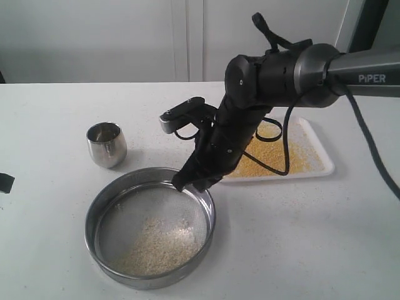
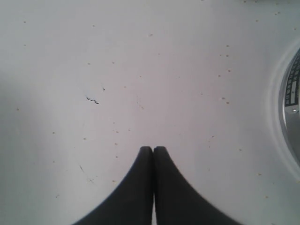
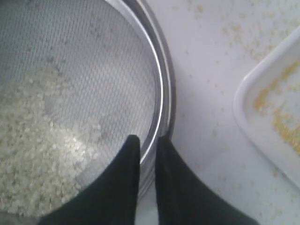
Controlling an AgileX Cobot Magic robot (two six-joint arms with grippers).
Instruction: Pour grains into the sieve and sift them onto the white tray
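I am looking first at the containers. The sieve (image 1: 149, 279) is sitting flat on the table (image 1: 294, 244) at about 7 o'clock in the exterior view. It is holding a heap of pale off-white grains (image 1: 159, 247) toward its 6 o'clock side, while the mesh toward 12 o'clock is lying mostly bare. The white tray (image 1: 319, 155) is lying at 2 o'clock from the sieve, and golden-yellow meal (image 1: 265, 164) is covering a good part of it. The steel cup (image 1: 106, 145) is standing upright at 11 o'clock from the sieve, just beside it but not touching; its inside is looking dark and I cannot tell what it is holding. The right gripper (image 3: 146, 140) is closing on the sieve's rim at about 1 o'clock, one finger inside the ring and one outside, with the wall between them. The left gripper (image 2: 153, 149) is hanging over bare table with its fingers pressed together, holding nothing, and a piece of the sieve's wall is showing near it. Between the sieve and the tray's nearest corner a strip of table is lying free, sprinkled with loose crumbs. From 3 to 5 o'clock of the sieve the table is lying open. The arm's black cable (image 1: 287, 147) is hanging across the tray.
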